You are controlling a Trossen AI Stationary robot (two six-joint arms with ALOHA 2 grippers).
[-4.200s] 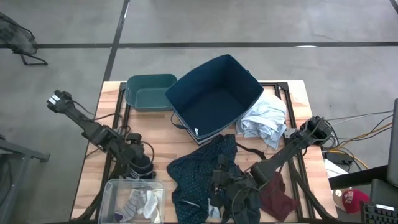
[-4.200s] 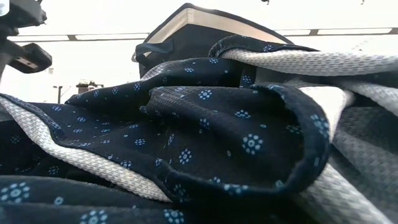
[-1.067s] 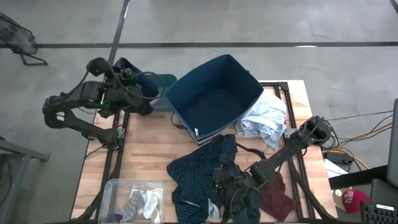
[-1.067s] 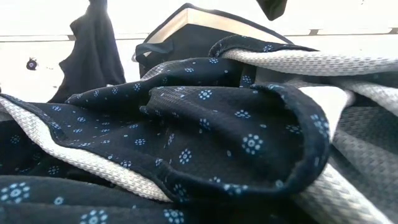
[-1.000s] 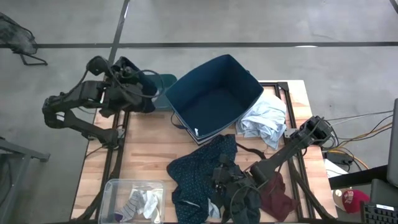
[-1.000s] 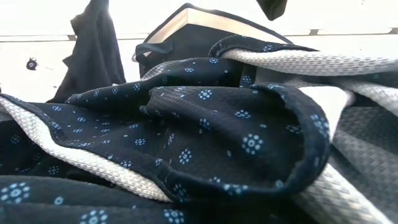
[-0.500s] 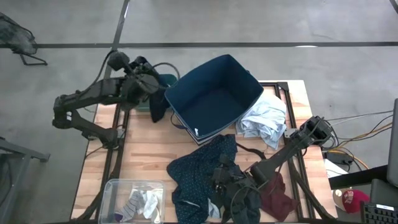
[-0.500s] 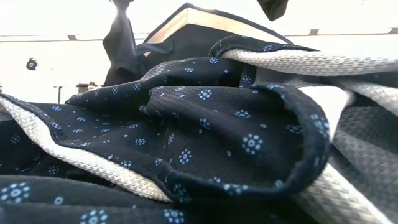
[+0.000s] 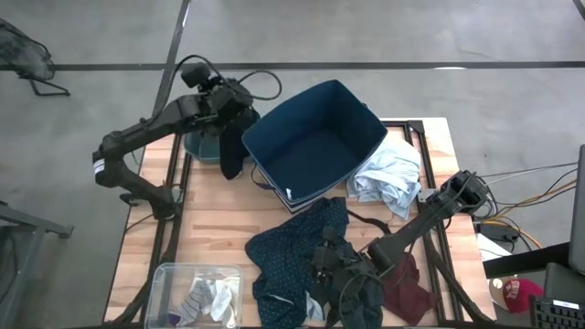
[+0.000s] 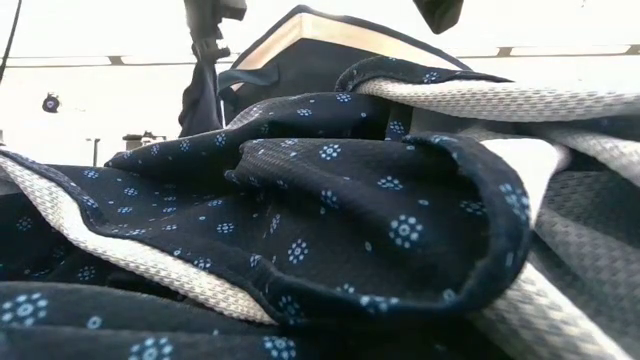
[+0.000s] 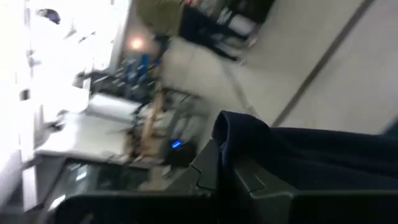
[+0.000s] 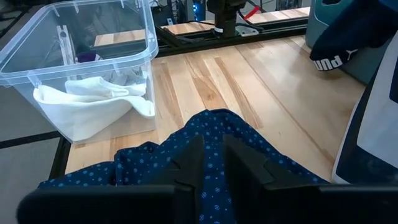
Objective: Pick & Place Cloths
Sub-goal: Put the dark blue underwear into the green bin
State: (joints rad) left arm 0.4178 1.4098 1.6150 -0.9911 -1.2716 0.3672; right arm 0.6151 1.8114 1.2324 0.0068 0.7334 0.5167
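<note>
My left gripper (image 9: 228,99) is raised over the far left of the table, beside the big navy box's (image 9: 315,142) left wall, and is shut on a black garment (image 9: 230,153) that hangs below it, also seen in the low view (image 10: 200,90) and the right wrist view (image 12: 348,31). My right gripper (image 9: 343,285) waits at the near edge over the navy white-dotted shirt (image 9: 292,251), fingers slightly open; whether they touch the shirt I cannot tell. The pale blue-white shirt (image 9: 388,178) lies right of the box, and the maroon piece (image 9: 409,291) lies near right. White and grey socks (image 9: 206,297) sit in a clear tub. My left gripper holds the black garment by a bunched upper fold (image 11: 249,134), pinched between its two fingers. The garment is lifted clear and hangs slack below the gripper (image 10: 200,95), next to the navy box's left wall. Which layers it has cannot be told.
A teal bin (image 9: 203,146) stands at the far left, partly under the hanging garment. The clear plastic tub (image 9: 196,292) is at the near left corner. Bare wood (image 9: 219,215) lies between them. In the low view the dotted shirt (image 10: 330,220) fills the foreground.
My left gripper has carried the black garment toward the table's right and far edge, from over the teal bin to the navy box's left wall. The garment has stayed lifted and now hangs longer and narrower below the gripper. My right arm has kept still.
</note>
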